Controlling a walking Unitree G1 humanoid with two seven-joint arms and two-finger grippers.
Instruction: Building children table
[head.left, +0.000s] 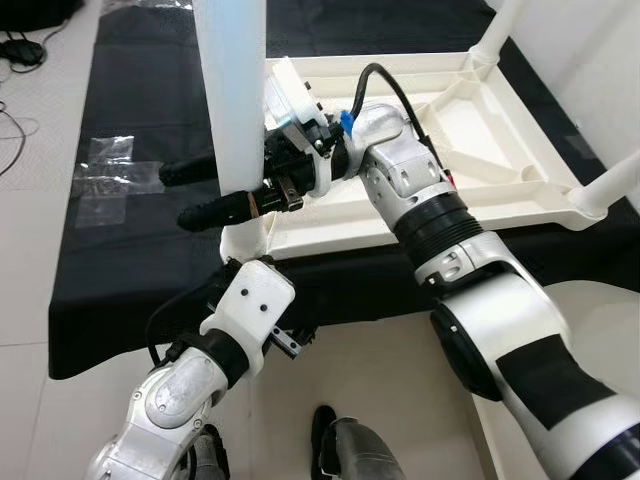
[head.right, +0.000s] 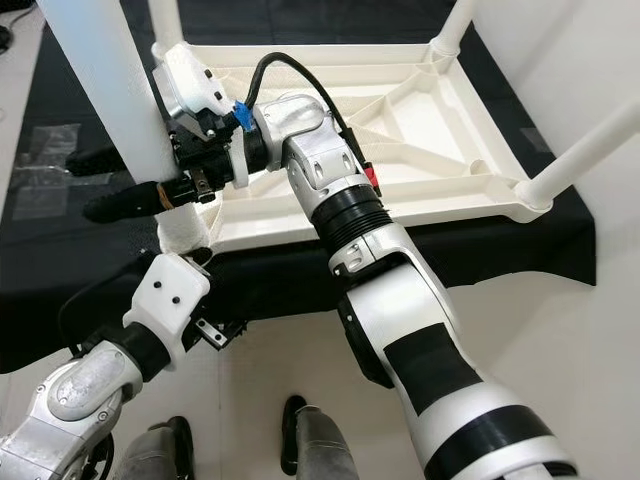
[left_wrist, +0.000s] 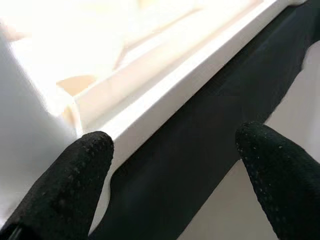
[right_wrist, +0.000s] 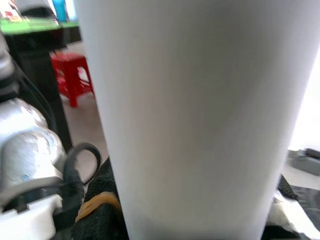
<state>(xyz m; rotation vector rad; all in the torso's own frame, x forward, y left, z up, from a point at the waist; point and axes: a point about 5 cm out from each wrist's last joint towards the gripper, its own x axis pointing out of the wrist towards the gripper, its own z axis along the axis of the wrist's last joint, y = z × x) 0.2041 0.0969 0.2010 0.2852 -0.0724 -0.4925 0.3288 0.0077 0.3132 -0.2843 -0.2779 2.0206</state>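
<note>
Left eye view: The upturned cream plastic children's table top (head.left: 480, 140) lies ribbed underside up on the black cloth-covered counter (head.left: 120, 250), so its corner sockets face upward for the legs. My right gripper (head.left: 200, 195) reaches across to the near left corner, its two long black fingers (head.left: 215, 212) on either side of the tall white plastic table leg (head.left: 232, 90), which stands upright there. I judge I am steadying the leg while it seats.

Right eye view: Other white legs (head.right: 585, 150) already stand at the other corners. The table's near edge (head.right: 380, 222) runs close to the counter's near edge, with pale floor (head.right: 560, 330) beyond, so there is little margin for sliding the top toward me. My right arm crosses over the table top, so that side is crowded; the open cloth to the left is free.

Left wrist view: My left gripper (left_wrist: 175, 175) has its jaws well apart and holds nothing. It sits low at the counter's front, fingers (left_wrist: 65, 185) aimed forward and slightly down towards the table's white rim (left_wrist: 165, 95) near the corner, probably ready to brace it.

Right wrist view: The white leg fills the space between my right jaws, close against the camera. The jaws look closed around it, though contact itself is hidden. A red stool (right_wrist: 75, 75) stands far behind.
</note>
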